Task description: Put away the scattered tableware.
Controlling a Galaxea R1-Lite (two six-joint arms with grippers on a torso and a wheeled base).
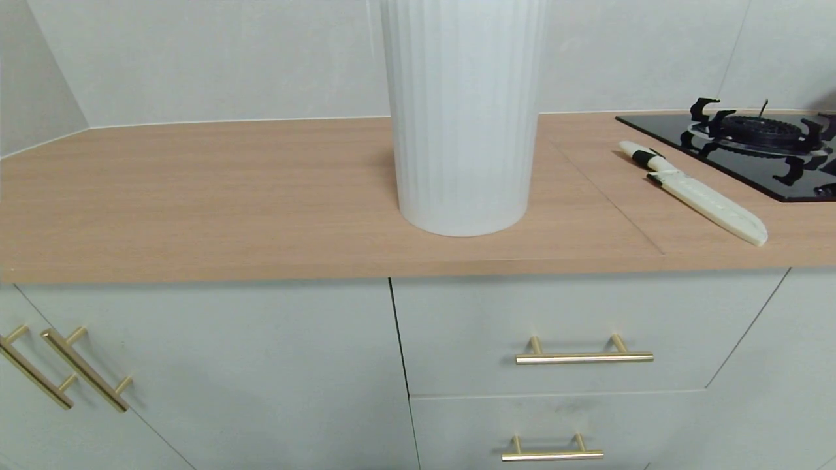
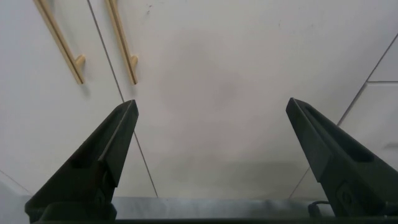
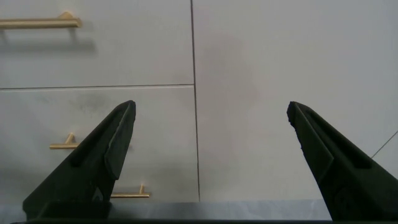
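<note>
Seeing white knife (image 1: 695,192) flat on wooden countertop (image 1: 196,196) at right of frame, just beside black hob (image 1: 751,153); ribbed white bin (image 1: 464,130) upright at centre. Reading left gripper (image 2: 211,102) and right gripper (image 3: 211,104) as spread wide, empty, facing cabinet fronts (image 2: 224,68)

A tall white ribbed container (image 1: 464,130) is standing upright on the wooden countertop (image 1: 196,196), near its front edge. Off to the right a white knife (image 1: 695,192) is lying flat just beside the black hob (image 1: 738,164), tip pointing frontward. Below, gold bar handles (image 1: 583,356) are sitting on closed drawers.
</note>
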